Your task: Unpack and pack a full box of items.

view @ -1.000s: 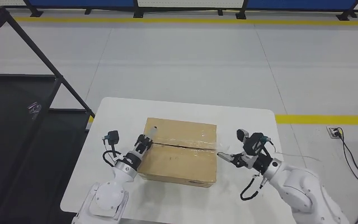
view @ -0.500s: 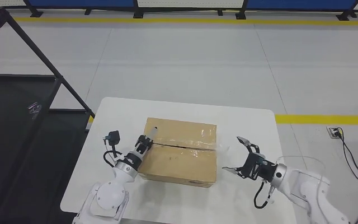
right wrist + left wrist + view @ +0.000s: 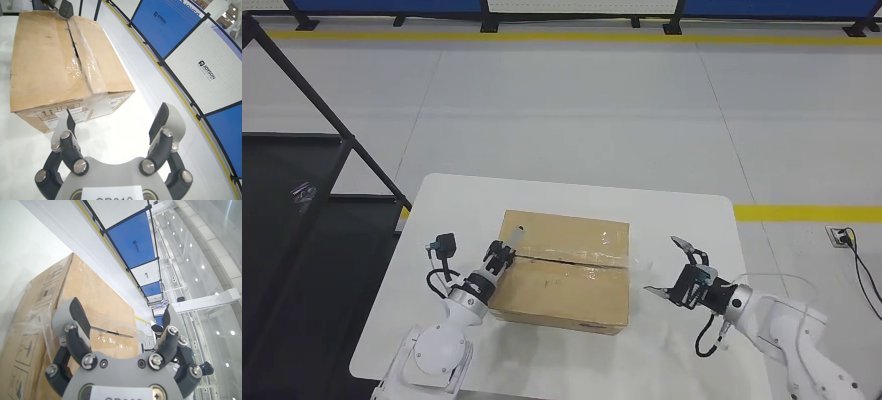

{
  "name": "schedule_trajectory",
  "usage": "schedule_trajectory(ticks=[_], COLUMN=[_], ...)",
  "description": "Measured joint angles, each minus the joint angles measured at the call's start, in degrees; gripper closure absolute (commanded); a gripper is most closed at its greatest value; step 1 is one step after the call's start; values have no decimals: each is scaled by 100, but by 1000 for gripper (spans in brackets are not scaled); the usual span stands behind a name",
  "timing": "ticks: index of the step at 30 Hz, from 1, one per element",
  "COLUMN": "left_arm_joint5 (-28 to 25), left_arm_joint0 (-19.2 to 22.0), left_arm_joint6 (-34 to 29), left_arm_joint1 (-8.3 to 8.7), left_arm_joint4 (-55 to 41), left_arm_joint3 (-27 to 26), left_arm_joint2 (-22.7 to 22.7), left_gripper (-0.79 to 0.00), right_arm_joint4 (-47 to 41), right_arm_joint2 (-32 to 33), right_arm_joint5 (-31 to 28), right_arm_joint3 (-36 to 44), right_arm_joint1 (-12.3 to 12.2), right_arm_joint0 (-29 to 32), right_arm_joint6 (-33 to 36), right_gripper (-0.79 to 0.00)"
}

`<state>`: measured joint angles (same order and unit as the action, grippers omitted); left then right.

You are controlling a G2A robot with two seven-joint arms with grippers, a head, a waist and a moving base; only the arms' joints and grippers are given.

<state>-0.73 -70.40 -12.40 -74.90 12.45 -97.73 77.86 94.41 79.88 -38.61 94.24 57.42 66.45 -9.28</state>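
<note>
A closed brown cardboard box (image 3: pixel 562 280) sits mid-table, its top seam covered by clear tape (image 3: pixel 88 64) that runs down the end facing my right gripper. My left gripper (image 3: pixel 504 250) is at the box's left end, open, with its fingers astride the taped seam edge (image 3: pixel 122 317). In the right wrist view its fingertip (image 3: pixel 65 9) shows at the far end of the box (image 3: pixel 53 62). My right gripper (image 3: pixel 662 266) hovers open a short way off the box's right end, holding nothing (image 3: pixel 115 111). What is inside the box is hidden.
The white table (image 3: pixel 682 220) has bare room to the right of and in front of the box. A black metal frame (image 3: pixel 302 200) stands beyond the table's left side. Blue and white panels (image 3: pixel 177 24) fence the floor beyond.
My right gripper drew back from the box's right end and kept its fingers wide open, then edged slightly back toward the box. The left gripper and the box have stayed still.
</note>
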Motion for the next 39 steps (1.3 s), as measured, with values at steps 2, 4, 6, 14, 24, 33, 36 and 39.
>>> schedule_trajectory(ticks=[2, 4, 6, 14, 24, 33, 36, 39], left_arm_joint5=[3, 9, 10, 22, 41, 45, 30, 20], left_arm_joint0=[-5, -8, -9, -9, -43, -75, -95, -116], left_arm_joint6=[12, 16, 20, 41, 67, 85, 88, 94], left_arm_joint1=[-1, -1, -2, -5, -5, -7, -6, -5], left_arm_joint4=[0, 1, 5, 39, 80, 100, 83, 77], left_arm_joint3=[0, -4, -10, -36, -62, -106, -122, -132], left_arm_joint2=[1, 0, 0, -20, -13, -14, 3, 16], left_gripper=[-785, -785, -785, -785, -785, -785, -785, -785], right_arm_joint4=[-13, -14, -12, 1778, 2576, 2743, 2776, 2718], right_arm_joint2=[-1, 1, 2, -287, -492, -719, -740, -710], right_arm_joint5=[12, 4, 3, 1606, 1933, 2089, 2004, 1797], right_arm_joint3=[0, 2, 2, 921, 1381, 1442, 1430, 1420], right_arm_joint1=[1, 1, 1, 13, 32, 114, 126, 129], right_arm_joint0=[4, 4, 4, 516, 805, 665, 628, 599], right_arm_joint6=[-6, -6, -5, 832, 1056, 1472, 1528, 1542], right_gripper=[-785, -785, -785, -785, -496, -403, -468, -622])
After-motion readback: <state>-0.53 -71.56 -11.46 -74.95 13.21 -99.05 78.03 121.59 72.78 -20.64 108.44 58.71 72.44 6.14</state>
